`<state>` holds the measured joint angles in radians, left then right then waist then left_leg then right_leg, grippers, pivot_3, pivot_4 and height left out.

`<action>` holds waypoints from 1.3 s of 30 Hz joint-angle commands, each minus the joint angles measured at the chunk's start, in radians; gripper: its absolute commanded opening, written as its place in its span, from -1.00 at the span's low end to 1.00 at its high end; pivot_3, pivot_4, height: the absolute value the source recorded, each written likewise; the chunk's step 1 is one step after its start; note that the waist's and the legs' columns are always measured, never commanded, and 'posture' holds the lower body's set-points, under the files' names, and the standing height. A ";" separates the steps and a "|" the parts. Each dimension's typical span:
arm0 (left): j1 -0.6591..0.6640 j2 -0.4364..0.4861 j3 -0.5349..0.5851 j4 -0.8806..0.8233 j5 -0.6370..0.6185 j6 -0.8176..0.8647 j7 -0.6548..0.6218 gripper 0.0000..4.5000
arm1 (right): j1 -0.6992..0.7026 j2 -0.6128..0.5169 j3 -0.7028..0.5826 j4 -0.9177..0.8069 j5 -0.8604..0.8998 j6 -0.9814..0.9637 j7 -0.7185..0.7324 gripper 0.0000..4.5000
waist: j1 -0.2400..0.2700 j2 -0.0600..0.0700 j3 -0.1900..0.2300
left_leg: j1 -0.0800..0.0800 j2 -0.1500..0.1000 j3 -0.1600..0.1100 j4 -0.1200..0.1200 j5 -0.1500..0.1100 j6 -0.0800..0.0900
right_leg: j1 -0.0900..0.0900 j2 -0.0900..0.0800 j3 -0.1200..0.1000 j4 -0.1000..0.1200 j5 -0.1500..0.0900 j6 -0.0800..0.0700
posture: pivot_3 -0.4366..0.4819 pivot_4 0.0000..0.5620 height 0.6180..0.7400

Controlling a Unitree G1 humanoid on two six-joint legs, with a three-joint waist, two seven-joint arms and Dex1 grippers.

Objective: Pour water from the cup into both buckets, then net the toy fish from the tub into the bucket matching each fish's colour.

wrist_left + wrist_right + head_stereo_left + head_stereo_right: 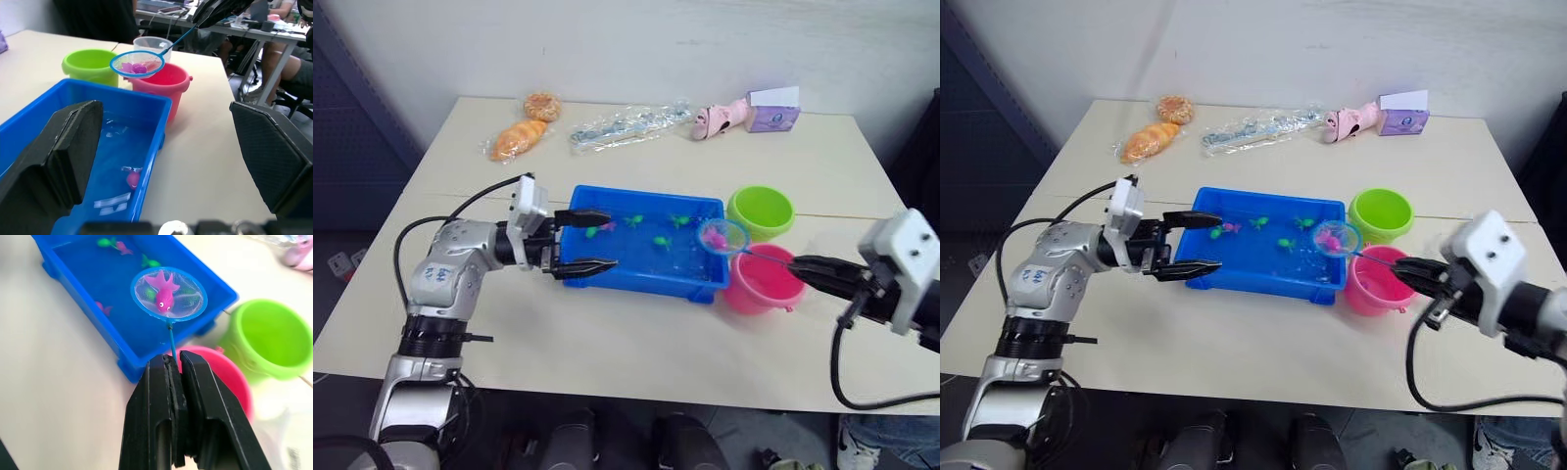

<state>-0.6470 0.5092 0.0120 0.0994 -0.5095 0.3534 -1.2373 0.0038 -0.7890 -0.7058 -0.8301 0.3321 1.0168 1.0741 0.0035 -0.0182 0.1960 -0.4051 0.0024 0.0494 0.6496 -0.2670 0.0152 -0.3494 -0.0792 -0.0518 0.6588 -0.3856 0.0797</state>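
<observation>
The blue tub (pixel 700 281) holds water, green toy fish (pixel 661 241) and two pink ones (pixel 607 227). My left gripper (pixel 613 240) is open, its fingers (pixel 58 156) straddling the tub's front left corner. My right gripper (pixel 173 363) is shut on the thin handle of the net (pixel 197 286). The blue hoop hangs above the tub's right end, next to the pink bucket (pixel 762 284), and a pink fish (pixel 164 293) lies in it. The green bucket (pixel 760 211) stands behind the pink one. The clear cup (pixel 151 45) stands just beyond the pink bucket.
Along the table's back edge lie a bread roll (pixel 521 137), a doughnut (pixel 542 104), a clear plastic bag (pixel 626 125), a pink toy (pixel 720 119) and a purple box (pixel 771 113). The left wrist view has desks and seated people (pixel 293 73) past the table.
</observation>
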 commanded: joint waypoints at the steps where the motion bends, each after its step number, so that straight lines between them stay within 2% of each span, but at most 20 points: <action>1: -0.032 -0.039 -0.013 -0.004 -0.019 -0.016 -0.004 0.98 | 0.095 0.040 -0.132 0.001 -0.023 -0.149 -0.034 -1.00 | 0.001 0.000 0.000 | 0.000 0.000 0.000 0.000 0.000 0.000 | 0.001 0.000 0.000 0.000 0.000 0.000 | -0.05 -0.47 1.00; 7: -0.045 -0.094 -0.038 0.018 -0.011 -0.029 -0.017 0.98 | 0.269 0.129 -0.181 0.089 -0.109 -0.519 -0.097 -1.00 | -0.007 0.000 0.000 | 0.004 0.000 0.000 -0.001 0.000 0.000 | 0.004 0.001 0.000 -0.002 0.000 0.001 | -0.05 -0.47 1.00; 18: -0.060 -0.130 -0.048 0.049 -0.004 -0.044 -0.022 0.98 | 0.489 0.140 -0.096 0.349 -0.444 -1.365 -0.250 -1.00 | -0.004 0.000 0.000 | 0.010 0.000 0.001 -0.002 0.001 -0.001 | 0.008 0.001 0.002 -0.003 0.000 0.001 | -0.05 -0.47 1.00; 20: -0.059 -0.130 -0.046 0.050 -0.005 -0.043 -0.020 0.98 | 0.491 0.141 -0.100 0.395 -0.531 -1.486 -0.336 -1.00 | -0.004 0.000 0.000 | 0.010 0.000 0.001 -0.002 0.001 -0.001 | 0.008 0.001 0.002 -0.003 0.000 0.001 | -0.05 -0.47 1.00; 21: -0.056 -0.130 -0.044 0.048 -0.006 -0.040 -0.016 0.98 | 0.489 0.131 -0.113 0.421 -0.644 -1.589 -0.416 -1.00 | -0.005 0.000 0.000 | 0.010 0.000 0.001 -0.002 0.001 -0.001 | 0.009 0.001 0.002 -0.003 0.000 0.001 | -0.05 -0.47 1.00; 24: -0.045 -0.132 -0.043 0.036 -0.010 -0.031 -0.006 0.98 | 0.498 0.112 -0.115 0.494 -0.814 -1.768 -0.556 -1.00 | -0.005 0.000 0.000 | 0.013 0.000 0.003 -0.003 0.001 -0.002 | 0.010 0.001 0.003 -0.003 0.000 0.001 | -0.05 -0.47 1.00; 32: -0.044 -0.129 -0.045 0.033 -0.010 -0.023 -0.004 0.98 | 0.481 0.036 -0.093 0.607 -1.080 -1.943 -0.809 -1.00 | -0.005 0.000 0.000 | 0.014 0.000 0.003 -0.004 0.002 -0.003 | 0.010 0.001 0.004 -0.003 0.000 0.001 | -0.05 -0.47 1.00; 39: -0.038 -0.120 -0.043 0.031 -0.011 -0.020 -0.007 0.98 | 0.456 -0.019 -0.061 0.635 -1.153 -1.921 -0.920 -1.00 | -0.005 0.000 0.000 | 0.014 0.000 0.003 -0.004 0.002 -0.004 | 0.010 0.001 0.004 -0.003 0.000 0.001 | -0.05 -0.47 1.00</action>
<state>-0.6880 0.3832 -0.0395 0.1655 -0.5067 0.3363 -1.2421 0.4741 -0.7857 -0.7578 -0.1880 -0.8211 -0.9151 0.1901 -0.0018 -0.0178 0.1958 -0.3913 0.0027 0.0526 0.6456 -0.2652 0.0115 -0.3392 -0.0777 -0.0475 0.6559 -0.3856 0.0807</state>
